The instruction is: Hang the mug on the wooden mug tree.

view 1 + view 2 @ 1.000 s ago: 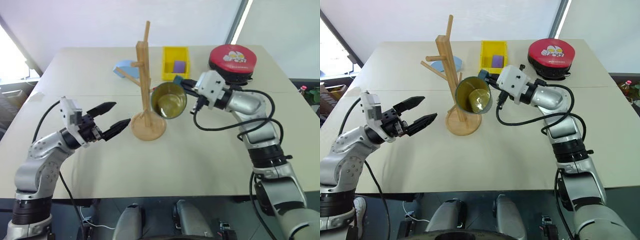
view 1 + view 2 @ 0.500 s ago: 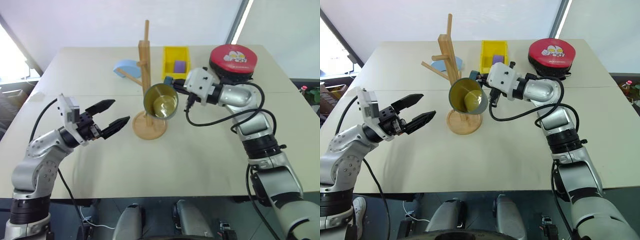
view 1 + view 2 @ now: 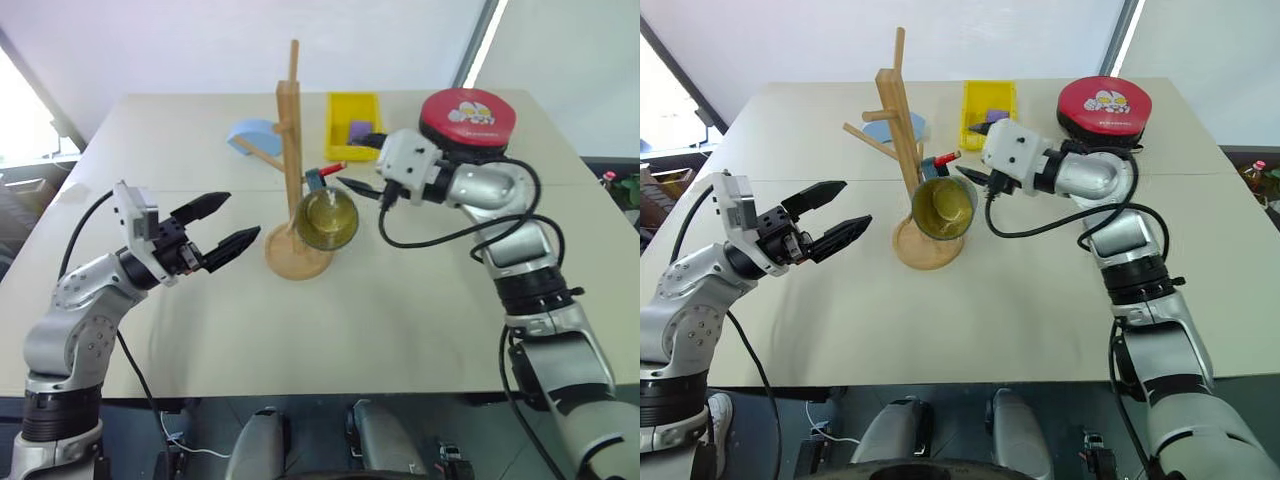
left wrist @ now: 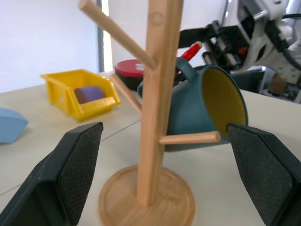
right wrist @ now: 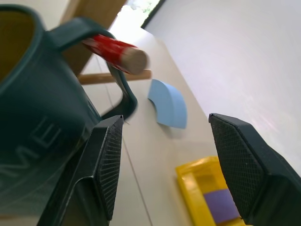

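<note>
From the head camera, I see one teal mug (image 3: 327, 217) hanging by its handle on the red-tipped peg (image 3: 333, 167) of the single wooden mug tree (image 3: 293, 150), which stands on the counter (image 3: 400, 300). My right hand (image 3: 362, 170) is released, its fingers spread just beside the handle, touching nothing. My left hand (image 3: 222, 222) hovers open and empty on the tree's other side. Behind sit one yellow bin (image 3: 351, 124), one blue piece (image 3: 250, 134) and one red round case (image 3: 466, 119).

In the left wrist view, my two fingers (image 4: 75, 174) frame the tree post (image 4: 155, 103) and the tilted mug (image 4: 207, 110).

In the right wrist view, the mug's handle (image 5: 94, 42) loops over the red peg (image 5: 115, 51), my fingers (image 5: 106, 165) apart.
</note>
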You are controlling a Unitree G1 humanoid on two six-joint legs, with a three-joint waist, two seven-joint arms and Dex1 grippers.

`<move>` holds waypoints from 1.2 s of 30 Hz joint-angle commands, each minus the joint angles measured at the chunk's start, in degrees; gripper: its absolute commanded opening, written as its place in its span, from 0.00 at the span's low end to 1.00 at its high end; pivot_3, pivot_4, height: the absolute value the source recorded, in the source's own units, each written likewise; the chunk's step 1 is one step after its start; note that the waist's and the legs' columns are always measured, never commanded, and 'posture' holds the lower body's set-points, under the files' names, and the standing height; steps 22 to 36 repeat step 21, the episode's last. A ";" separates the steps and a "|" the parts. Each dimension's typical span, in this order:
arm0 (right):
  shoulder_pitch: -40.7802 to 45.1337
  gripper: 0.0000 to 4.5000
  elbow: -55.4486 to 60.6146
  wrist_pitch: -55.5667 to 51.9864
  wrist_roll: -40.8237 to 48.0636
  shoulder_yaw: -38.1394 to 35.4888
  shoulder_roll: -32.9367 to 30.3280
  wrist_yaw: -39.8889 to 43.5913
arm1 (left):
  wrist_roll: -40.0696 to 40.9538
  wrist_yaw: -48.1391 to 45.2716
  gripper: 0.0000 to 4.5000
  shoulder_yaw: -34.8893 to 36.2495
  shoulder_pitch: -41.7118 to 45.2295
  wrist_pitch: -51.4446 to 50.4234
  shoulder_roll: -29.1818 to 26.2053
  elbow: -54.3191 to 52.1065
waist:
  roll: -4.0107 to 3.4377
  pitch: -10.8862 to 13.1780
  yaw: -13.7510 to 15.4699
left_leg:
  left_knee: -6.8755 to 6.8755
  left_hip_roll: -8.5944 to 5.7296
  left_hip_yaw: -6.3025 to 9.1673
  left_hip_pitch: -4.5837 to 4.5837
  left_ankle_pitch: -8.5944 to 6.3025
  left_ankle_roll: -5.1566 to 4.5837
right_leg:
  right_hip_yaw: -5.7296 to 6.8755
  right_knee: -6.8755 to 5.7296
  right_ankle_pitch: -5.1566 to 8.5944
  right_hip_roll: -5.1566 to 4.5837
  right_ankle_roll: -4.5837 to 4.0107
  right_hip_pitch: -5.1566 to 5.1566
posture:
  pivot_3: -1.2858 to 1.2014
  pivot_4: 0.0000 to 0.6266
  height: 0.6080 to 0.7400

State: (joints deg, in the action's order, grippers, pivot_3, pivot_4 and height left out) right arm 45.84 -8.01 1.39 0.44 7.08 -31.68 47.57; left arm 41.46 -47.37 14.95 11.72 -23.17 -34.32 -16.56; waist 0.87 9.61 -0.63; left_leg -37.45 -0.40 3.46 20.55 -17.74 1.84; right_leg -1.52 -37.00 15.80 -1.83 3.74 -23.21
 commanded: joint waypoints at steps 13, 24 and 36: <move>-30.45 0.67 2.84 -5.36 14.43 -22.12 3.85 -10.92 | -14.30 19.09 1.00 9.23 -6.64 11.10 6.09 18.37 | 0.03 -0.02 -0.20 | 0.19 0.01 -0.06 -0.14 0.00 -0.01 | -0.05 0.00 0.00 -0.01 0.00 0.02 | 0.52 0.24 1.00; -34.68 0.67 2.72 -2.61 14.68 -21.28 6.28 -12.30 | -15.80 17.76 1.00 9.65 -10.22 16.28 6.90 19.26 | 0.01 -0.01 -0.06 | 0.11 0.01 -0.11 -0.15 0.00 0.00 | -0.10 -0.04 -0.01 -0.02 0.01 0.03 | 0.52 0.24 1.00; -34.68 0.67 2.72 -2.61 14.68 -21.28 6.28 -12.30 | -15.80 17.76 1.00 9.65 -10.22 16.28 6.90 19.26 | 0.01 -0.01 -0.06 | 0.11 0.01 -0.11 -0.15 0.00 0.00 | -0.10 -0.04 -0.01 -0.02 0.01 0.03 | 0.52 0.24 1.00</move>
